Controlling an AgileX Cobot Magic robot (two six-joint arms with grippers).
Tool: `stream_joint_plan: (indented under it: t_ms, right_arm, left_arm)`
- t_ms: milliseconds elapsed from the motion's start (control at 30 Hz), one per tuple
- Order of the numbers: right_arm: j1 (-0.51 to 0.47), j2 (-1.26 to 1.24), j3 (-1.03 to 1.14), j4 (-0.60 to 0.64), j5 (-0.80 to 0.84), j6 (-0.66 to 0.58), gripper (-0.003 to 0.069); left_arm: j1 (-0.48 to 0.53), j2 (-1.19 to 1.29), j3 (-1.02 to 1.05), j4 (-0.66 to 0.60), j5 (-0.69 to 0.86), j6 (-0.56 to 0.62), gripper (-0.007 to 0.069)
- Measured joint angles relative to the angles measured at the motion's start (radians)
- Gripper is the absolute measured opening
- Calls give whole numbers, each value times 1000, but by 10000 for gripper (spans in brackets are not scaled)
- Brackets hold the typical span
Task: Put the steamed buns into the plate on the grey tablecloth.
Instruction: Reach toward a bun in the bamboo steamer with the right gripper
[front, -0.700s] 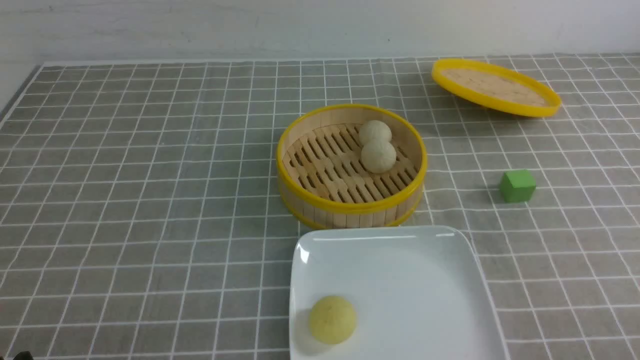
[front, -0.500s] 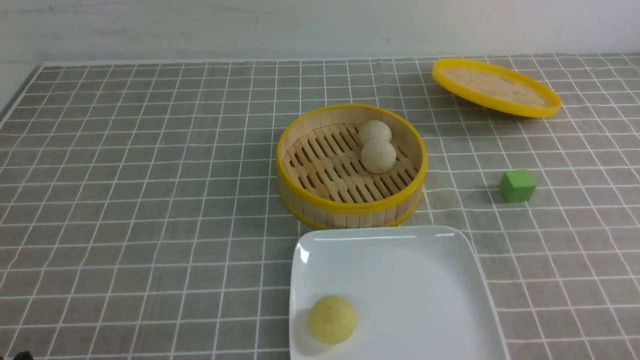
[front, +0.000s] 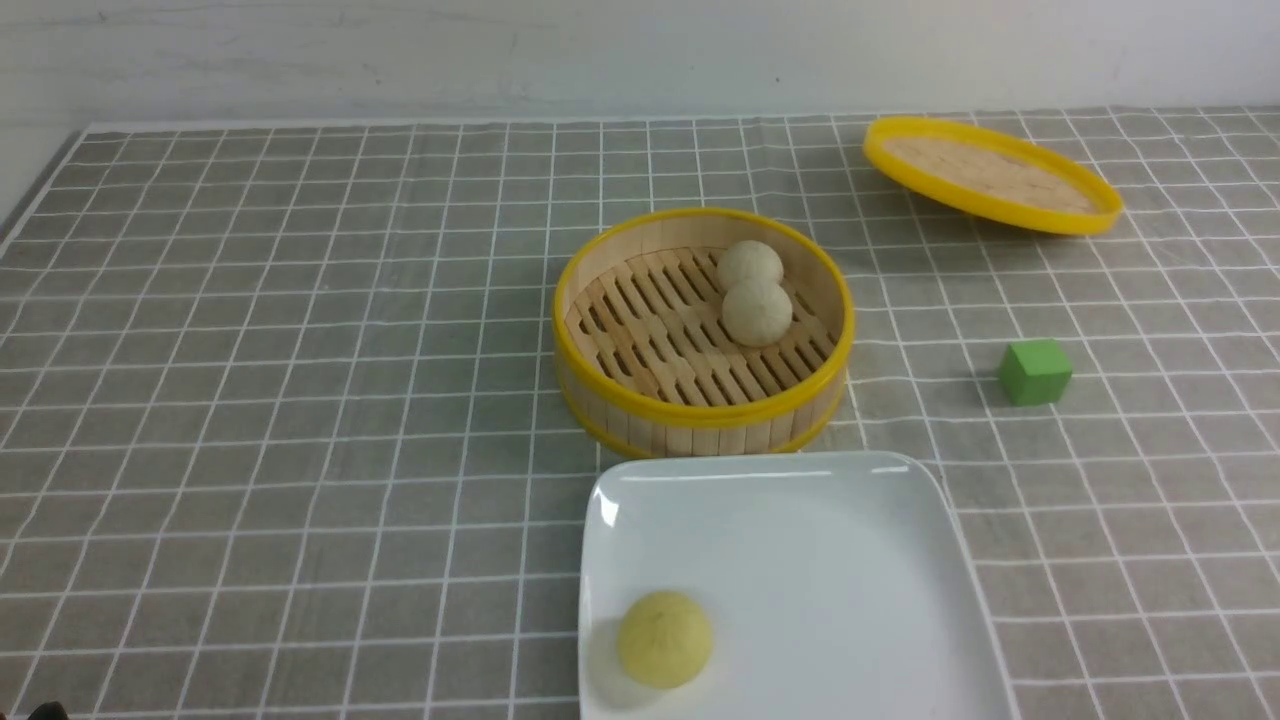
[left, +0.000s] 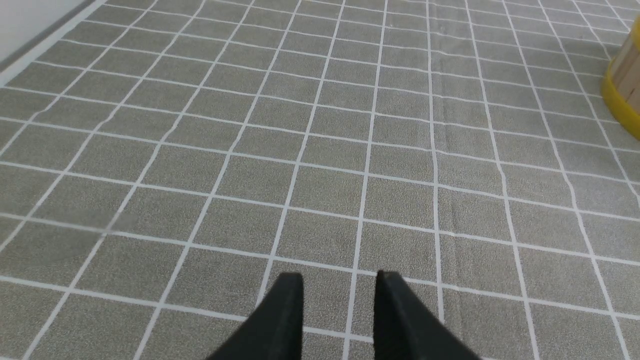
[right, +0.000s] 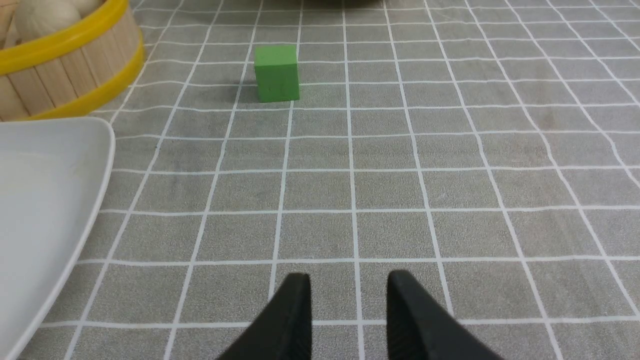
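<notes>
Two pale steamed buns (front: 750, 264) (front: 757, 312) touch each other at the right side of an open bamboo steamer (front: 700, 415). Just in front of the steamer lies the white plate (front: 850, 560) on the grey tablecloth (front: 300, 400). A yellowish round bun (front: 665, 638) rests near the plate's front left corner. Only a bit of my left gripper shows in the front view. My left gripper (left: 339, 280) hovers open over bare cloth left of the steamer. My right gripper (right: 348, 279) is open over the cloth, right of the plate (right: 45, 200), with nothing between its fingers.
A yellow-rimmed steamer lid (front: 990, 175) lies tilted at the back right. A green cube (front: 1034, 371) sits on the cloth right of the steamer, ahead of my right gripper, the same cube (right: 276, 73) in the right wrist view. The steamer's edge (left: 625, 85) shows in the left wrist view.
</notes>
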Motion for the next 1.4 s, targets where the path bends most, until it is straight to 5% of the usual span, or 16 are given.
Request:
stream_joint_plan:
  t_ms: [633, 867, 1033, 1167, 1267, 1400]
  right_arm:
    - [0, 0, 1, -6, -15, 18, 239]
    - [0, 0, 4, 447, -65, 423, 239]
    - [0, 0, 4, 575, -97, 524, 239]
    - [0, 0, -43, 544, -175, 469, 207]
    - [0, 60, -194, 453, -222, 336, 114]
    - [0, 265, -431, 283, -29, 171, 1]
  left_arm:
    - [0, 0, 0, 0, 0, 0, 237]
    - [0, 0, 0, 0, 0, 0, 239]
    - [0, 0, 0, 0, 0, 0, 239]
    - [0, 0, 0, 0, 0, 0, 239]
    - [0, 0, 0, 0, 0, 0, 239]
    - [0, 0, 0, 0, 0, 0, 239]
